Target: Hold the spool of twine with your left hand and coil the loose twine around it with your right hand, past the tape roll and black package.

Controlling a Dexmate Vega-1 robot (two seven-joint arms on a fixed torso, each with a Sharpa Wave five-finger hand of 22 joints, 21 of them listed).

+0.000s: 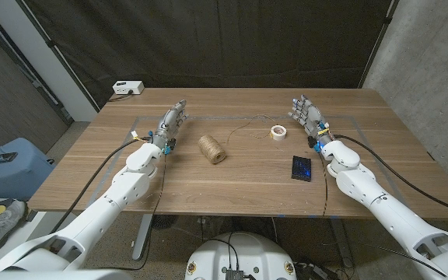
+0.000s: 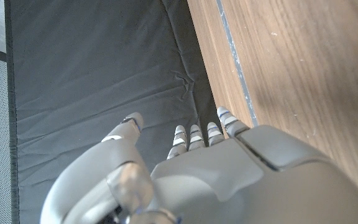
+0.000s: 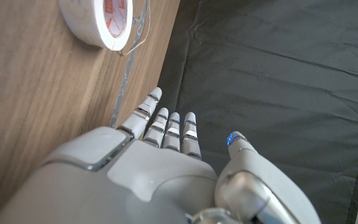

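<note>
We saw the spool of twine lying on the desk at centre frame, its loose twine trailing toward the upper right to the white tape roll, whose inner core carried red print too small to read. The black package lay right of centre, its blue markings illegible. The left hand and right hand stood apart from these, fingers extended and holding nothing.
</note>
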